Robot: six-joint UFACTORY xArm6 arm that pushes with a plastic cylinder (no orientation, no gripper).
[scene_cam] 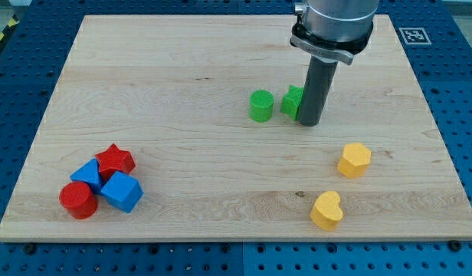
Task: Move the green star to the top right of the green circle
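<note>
The green circle, a short cylinder, stands near the middle of the wooden board. The green star lies just to its right with a small gap between them, and is partly hidden by my rod. My tip rests on the board against the star's right side, at the star's lower right.
A yellow hexagon and a yellow heart lie at the lower right. At the lower left are a red star, a red cylinder and two blue blocks, clustered together.
</note>
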